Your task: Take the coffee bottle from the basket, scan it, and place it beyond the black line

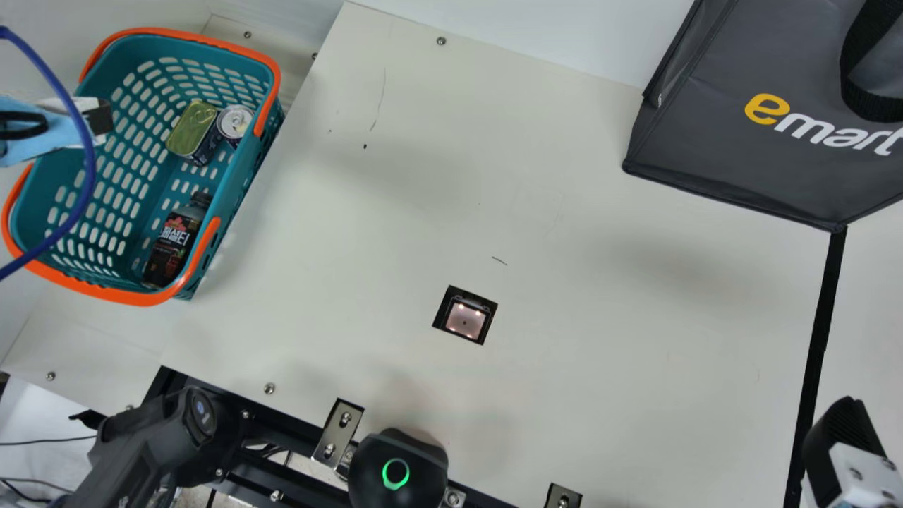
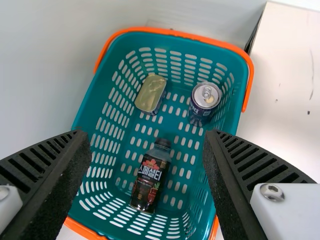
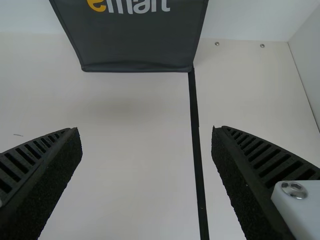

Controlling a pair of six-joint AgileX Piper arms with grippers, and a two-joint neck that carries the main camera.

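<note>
My left gripper [image 1: 99, 118] is above the basket's left side in the main view. In the left wrist view my left gripper [image 2: 147, 145] is wide open over the basket, its fingers apart. The dark coffee bottle [image 1: 175, 240] lies inside the teal basket [image 1: 152, 46], near its front right wall; the bottle [image 2: 151, 177] also appears between the fingers, untouched. At the main view's lower right stands my right gripper [image 1: 843, 437]; my right gripper [image 3: 147, 150] is open and empty above the black line [image 3: 196, 135]. A lit scanner window [image 1: 465, 321] is set in the table.
A flat tin [image 1: 192, 128] and a can [image 1: 235, 123] share the basket with the bottle. A dark grey bag [image 1: 712, 134] stands at the back right, by the far end of the black line [image 1: 818, 339]. Bare cream table [image 1: 395, 233] lies between basket and bag.
</note>
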